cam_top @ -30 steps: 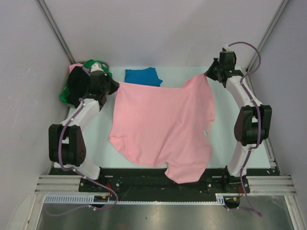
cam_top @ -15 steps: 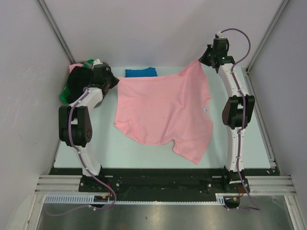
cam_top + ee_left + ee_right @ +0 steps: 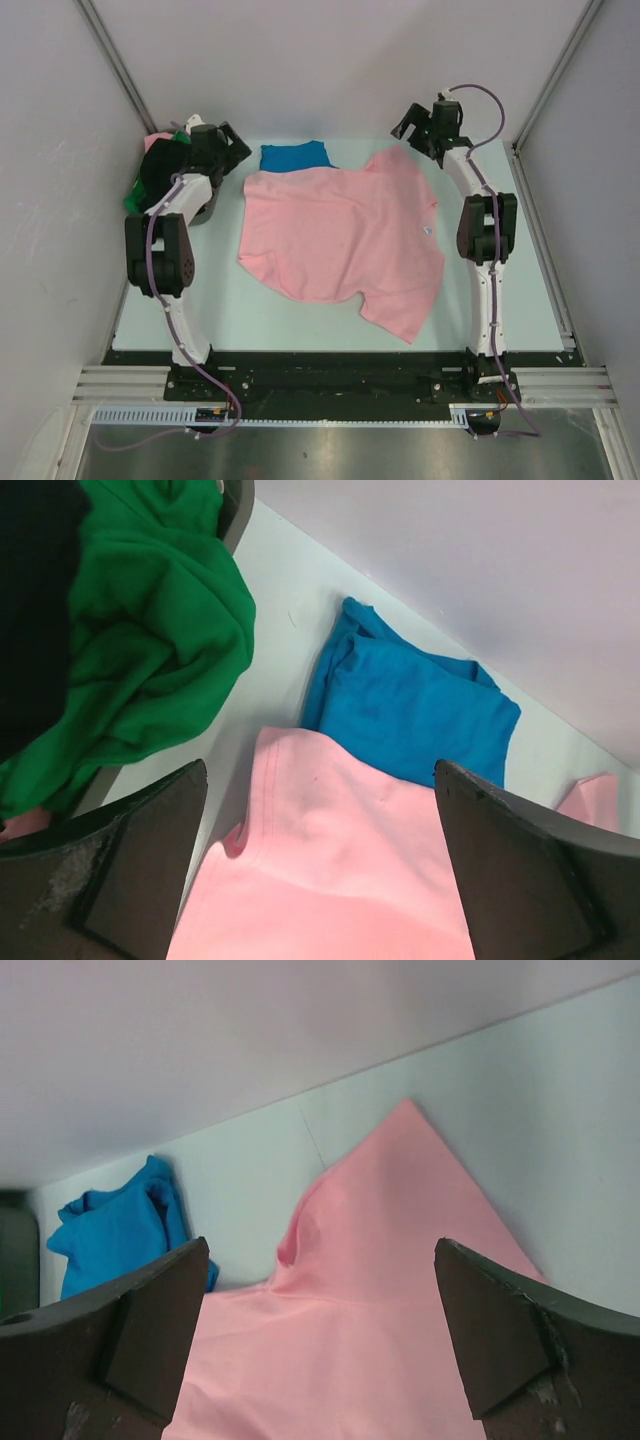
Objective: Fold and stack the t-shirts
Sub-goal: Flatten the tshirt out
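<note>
pink t-shirt (image 3: 340, 240) lies spread flat on the table (image 3: 200, 300), mid-table, one sleeve pointing to the near-right edge, far-right corner drawn into a peak just under the right end effector (image 3: 413, 128). A small tag or mark shows near its right side, too small to read. Right wrist view: pink t-shirt (image 3: 370, 1340) peak sits between the two open fingers (image 3: 500, 1340) but is not pinched; right end effector (image 3: 320, 1250) jaws stand wide, holding nothing. Left wrist view: far-left corner of the pink t-shirt (image 3: 330, 880) lies below the left end effector (image 3: 318, 780), also wide open and empty, cloth edge slightly rucked. Blue t-shirt (image 3: 295, 156) folded at the far edge of the table, its near edge touching or slightly covered by the pink one; cannot tell which from above. The left wrist view shows blue t-shirt (image 3: 410, 715) just beside the pink edge; blue t-shirt (image 3: 115, 1235) partly cut by the left finger in the right wrist view. Far-left corner: green t-shirt (image 3: 150, 640) and black t-shirt (image 3: 30, 600) bunched together, spilling over the grey basket (image 3: 238, 505), most of it hidden. From above, the left end effector (image 3: 230, 147) and arm cover much of the pile, only black t-shirt (image 3: 158, 175), bits of green t-shirt (image 3: 132, 200) and a bit of pink cloth showing. A small pink scrap is under the green, unclear what.
</note>
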Robot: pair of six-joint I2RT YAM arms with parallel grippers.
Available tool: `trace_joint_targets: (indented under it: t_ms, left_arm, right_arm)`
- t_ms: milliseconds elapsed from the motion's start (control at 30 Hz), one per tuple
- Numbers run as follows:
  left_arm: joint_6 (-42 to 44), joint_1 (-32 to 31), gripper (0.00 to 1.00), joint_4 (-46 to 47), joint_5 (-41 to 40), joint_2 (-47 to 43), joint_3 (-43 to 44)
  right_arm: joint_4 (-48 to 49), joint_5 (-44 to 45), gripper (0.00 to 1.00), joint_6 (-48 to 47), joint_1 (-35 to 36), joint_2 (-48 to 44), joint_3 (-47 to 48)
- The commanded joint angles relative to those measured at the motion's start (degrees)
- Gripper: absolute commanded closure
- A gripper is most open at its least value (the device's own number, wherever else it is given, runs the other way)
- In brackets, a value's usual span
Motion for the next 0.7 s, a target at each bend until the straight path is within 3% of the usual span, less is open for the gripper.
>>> trace_joint_targets:
  t_ms: [0, 167, 300, 433, 567, 667]
  left_arm:
    - [0.57, 0.09, 0.0, 1.71, -2.89, -11.23, -3.83]
    - [-1.63, -1.22, 0.0, -8.3, -1.84, -21.78, -9.55]
    - [-1.46, -4.73, 0.0, -17.7, -0.34, -30.57, -19.37]
    - [-1.28, -8.51, 0.0, -20.01, 1.76, -39.26, -29.32]
    - [0.74, -14.05, 0.0, -22.47, 1.33, -39.99, -33.73]
    - [2.5, -16.34, 0.02, -25.27, 2.21, -35.26, -32.95]
  right_arm:
    - [9.46, -1.07, 0.0, 0.97, -1.3, -12.75, -9.63]
    - [7.8, 2.88, 0.0, -1.58, 0.8, -30.68, -28.97]
    - [3.06, 7.09, 0.0, -4.57, 5.28, -47.53, -43.93]
    - [-8.17, 17.54, 0.0, -5.45, 11.17, -55.99, -53.25]
    - [-11.71, 17.65, 0.0, -4.66, 16.18, -60.93, -62.2]
    - [-11.19, 19.93, 0.0, -4.4, 20.14, -65.15, -65.48]
